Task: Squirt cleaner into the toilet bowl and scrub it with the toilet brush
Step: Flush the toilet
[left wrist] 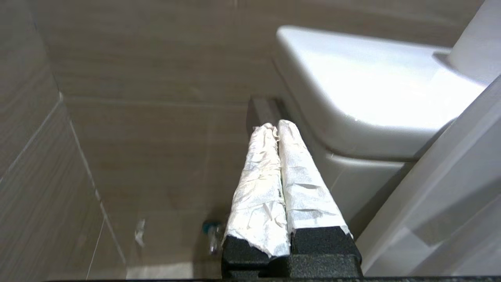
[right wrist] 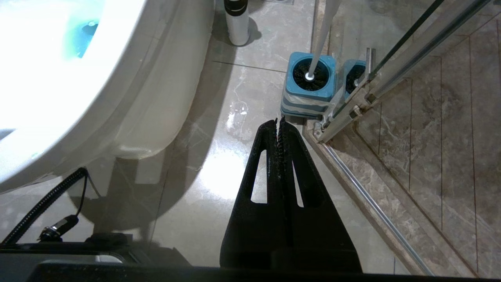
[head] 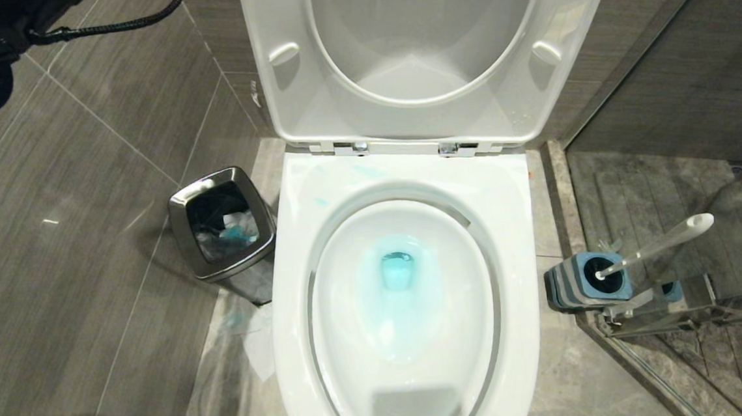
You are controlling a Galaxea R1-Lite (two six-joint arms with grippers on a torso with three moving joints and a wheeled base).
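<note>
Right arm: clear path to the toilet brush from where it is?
Probably yes. The right gripper, shut and empty, hangs over bare floor short of the holder; the toilet brush handle stands free, though the glass door frame is close beside it.

A steel waste bin (head: 222, 223) stands on the floor at left; a blue-and-grey striped holder (head: 579, 283) sits right, beside the glass door (head: 698, 315).

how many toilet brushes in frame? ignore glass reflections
1. The white-handled toilet brush stands in its blue-and-grey striped holder on the floor right of the white ceramic toilet bowl, beside the shower glass. The second one is a reflection.
</note>
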